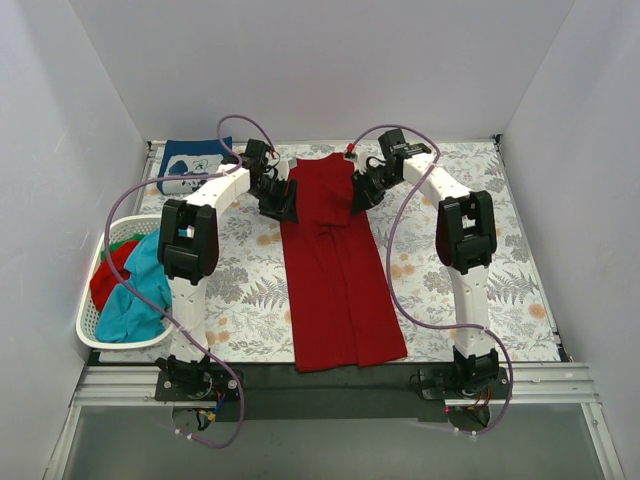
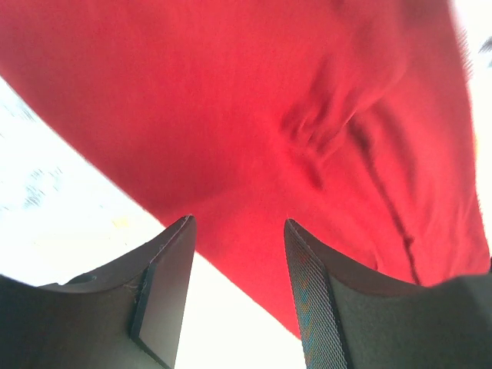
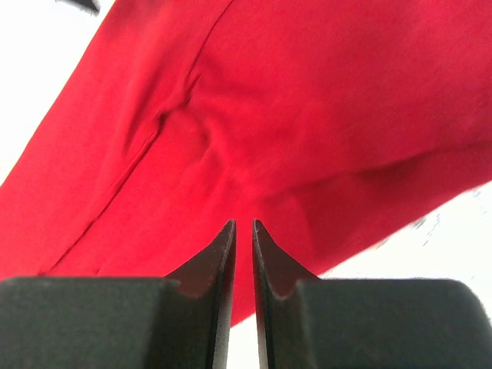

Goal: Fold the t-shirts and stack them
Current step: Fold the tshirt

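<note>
**Red shirt flat between two empty claws**

The dark red t-shirt (image 1: pixel 335 270) lies between the claws as a long folded strip of soft knit, puckered near them. We see the left gripper (image 2: pixel 238 223) half open at its left edge. The right gripper (image 3: pixel 244 224) is open a slit at its right edge. Floral table cloth (image 1: pixel 240 290) lies outside both.

The left arm (image 1: pixel 188 310) and right arm (image 1: pixel 468 300) are white with black joints, purple cables (image 1: pixel 389 250) and black claw fingers (image 2: pixel 165 300).
</note>
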Controlling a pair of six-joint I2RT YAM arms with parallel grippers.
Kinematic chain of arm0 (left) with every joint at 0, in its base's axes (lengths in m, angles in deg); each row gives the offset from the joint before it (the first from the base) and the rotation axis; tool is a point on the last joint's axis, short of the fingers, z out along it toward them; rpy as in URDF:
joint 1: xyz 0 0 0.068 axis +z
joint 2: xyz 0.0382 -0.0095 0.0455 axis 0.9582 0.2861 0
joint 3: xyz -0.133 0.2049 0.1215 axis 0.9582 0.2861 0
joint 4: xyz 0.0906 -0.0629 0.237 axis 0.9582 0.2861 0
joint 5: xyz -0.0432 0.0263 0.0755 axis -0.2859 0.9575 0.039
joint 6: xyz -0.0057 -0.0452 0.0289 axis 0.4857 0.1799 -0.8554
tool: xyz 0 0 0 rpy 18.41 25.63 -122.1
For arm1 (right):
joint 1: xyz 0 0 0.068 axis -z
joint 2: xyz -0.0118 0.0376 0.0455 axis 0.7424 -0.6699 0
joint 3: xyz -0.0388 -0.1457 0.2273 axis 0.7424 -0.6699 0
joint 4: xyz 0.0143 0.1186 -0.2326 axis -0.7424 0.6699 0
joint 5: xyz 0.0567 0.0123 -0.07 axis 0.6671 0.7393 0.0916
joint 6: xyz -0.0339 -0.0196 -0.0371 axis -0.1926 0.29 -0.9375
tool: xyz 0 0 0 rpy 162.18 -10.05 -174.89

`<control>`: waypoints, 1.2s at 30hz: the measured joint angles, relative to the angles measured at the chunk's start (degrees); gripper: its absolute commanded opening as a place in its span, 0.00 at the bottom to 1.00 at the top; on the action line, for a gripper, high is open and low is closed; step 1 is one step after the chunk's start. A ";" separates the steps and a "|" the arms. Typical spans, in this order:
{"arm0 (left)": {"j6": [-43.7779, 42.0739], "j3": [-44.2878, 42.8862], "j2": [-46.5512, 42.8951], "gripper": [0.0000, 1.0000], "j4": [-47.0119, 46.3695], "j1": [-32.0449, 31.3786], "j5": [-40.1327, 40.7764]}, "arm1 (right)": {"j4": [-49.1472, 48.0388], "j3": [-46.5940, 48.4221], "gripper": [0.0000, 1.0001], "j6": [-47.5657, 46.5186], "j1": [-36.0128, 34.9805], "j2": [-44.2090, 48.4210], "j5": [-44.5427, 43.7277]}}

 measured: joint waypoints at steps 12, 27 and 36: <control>0.33 -1.33 5.75 0.47 2.23 0.00 1.64 | -10.49 2.80 0.13 8.70 -0.74 -7.37 -3.80; 0.17 -19.91 16.96 0.47 4.00 1.70 1.01 | -13.90 5.62 0.13 12.94 5.03 -10.51 -7.63; 1.44 -23.30 19.34 0.47 1.31 1.92 1.22 | -13.94 13.03 0.17 12.98 5.29 -14.40 -10.75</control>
